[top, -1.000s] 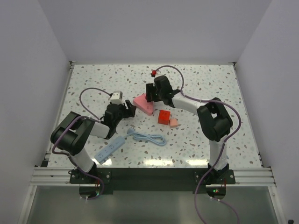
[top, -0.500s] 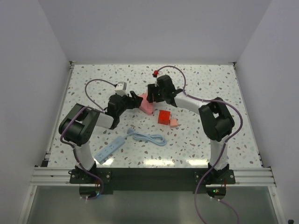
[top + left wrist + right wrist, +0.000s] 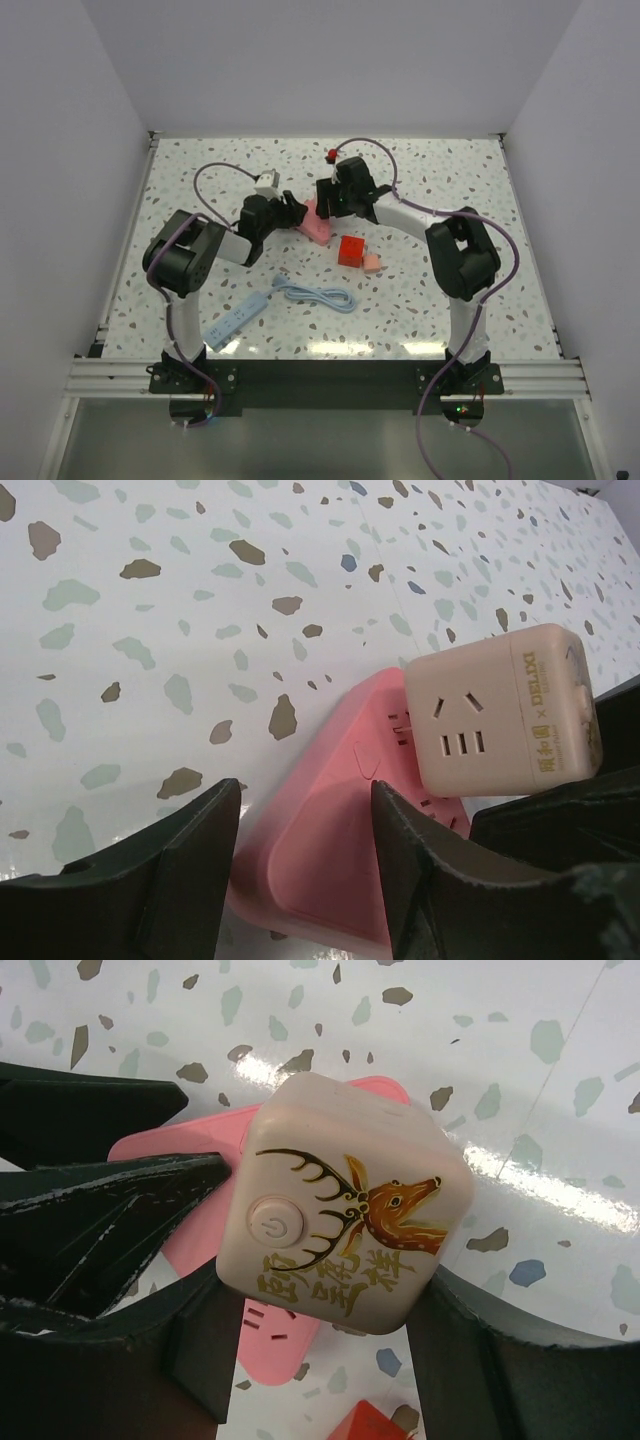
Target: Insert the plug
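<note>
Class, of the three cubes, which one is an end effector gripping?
The beige cube with the deer picture, in the right end effector. The red cube and the small salmon cube sit free on the table.

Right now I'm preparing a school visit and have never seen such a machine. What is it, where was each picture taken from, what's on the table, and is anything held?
Two robot arms are bolted at the table's near edge, each ending in a two-finger gripper. One picture looks down from above and behind them. The other two come from cameras on the wrists. On the table lie a red cube, a small salmon cube beside it, a pale blue power strip with its cable, and a flat pink triangle with sockets. The right gripper holds a beige cube adapter over the triangle. The left gripper's fingers straddle the triangle's corner, but I cannot tell whether they press it.
</note>
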Controlling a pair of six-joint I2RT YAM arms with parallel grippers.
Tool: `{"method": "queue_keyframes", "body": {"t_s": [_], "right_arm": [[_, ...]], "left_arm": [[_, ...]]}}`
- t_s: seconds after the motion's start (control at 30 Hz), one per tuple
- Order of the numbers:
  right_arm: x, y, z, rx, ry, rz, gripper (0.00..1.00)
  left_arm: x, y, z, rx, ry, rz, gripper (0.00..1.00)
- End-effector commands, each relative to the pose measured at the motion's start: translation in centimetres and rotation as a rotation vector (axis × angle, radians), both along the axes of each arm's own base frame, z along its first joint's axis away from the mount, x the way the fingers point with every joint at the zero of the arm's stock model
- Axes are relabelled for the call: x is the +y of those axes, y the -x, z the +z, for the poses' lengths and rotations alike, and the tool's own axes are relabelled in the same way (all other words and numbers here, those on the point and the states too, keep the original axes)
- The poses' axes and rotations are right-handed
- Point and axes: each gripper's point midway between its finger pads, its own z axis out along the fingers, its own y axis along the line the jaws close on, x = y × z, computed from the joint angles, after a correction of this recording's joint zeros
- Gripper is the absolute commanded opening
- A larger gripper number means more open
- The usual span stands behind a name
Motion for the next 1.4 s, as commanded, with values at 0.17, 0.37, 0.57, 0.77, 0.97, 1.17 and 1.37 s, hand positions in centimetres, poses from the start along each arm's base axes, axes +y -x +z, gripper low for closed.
{"method": "queue_keyframes", "body": {"t_s": [0.17, 0.37, 0.57, 0.77, 0.97, 1.17, 1.37], "right_arm": [[-1.5, -0.3, -1.9, 0.062, 0.047, -0.037, 0.09], [-1.4, -1.2, -0.8, 0.023, 0.030, -0.063, 0.47], [-1.5, -1.7, -0.4, 0.010, 0.027, -0.070, 0.66], [-1.8, -1.8, -0.4, 0.003, 0.024, -0.076, 0.78], [-1.8, -1.8, 0.2, -0.024, 0.009, -0.074, 0.80], [-2.3, -1.9, 0.5, -0.040, 0.020, -0.088, 0.82], [-2.5, -1.2, 0.9, -0.052, -0.003, -0.083, 0.87]], "left_arm": [[-1.1, 0.0, -1.6, 0.028, -0.040, -0.083, 0.40], [-1.0, 0.5, -2.3, 0.039, -0.060, -0.096, 0.13], [-1.1, 0.9, -3.1, 0.052, -0.064, -0.119, 0.01], [-1.1, 1.0, -3.0, 0.045, -0.074, -0.131, 0.00], [-1.1, 0.9, -2.6, 0.031, -0.074, -0.127, 0.06], [-1.1, 0.6, -2.4, 0.028, -0.074, -0.126, 0.07], [-0.8, 0.6, -2.2, 0.025, -0.073, -0.121, 0.07]]}}
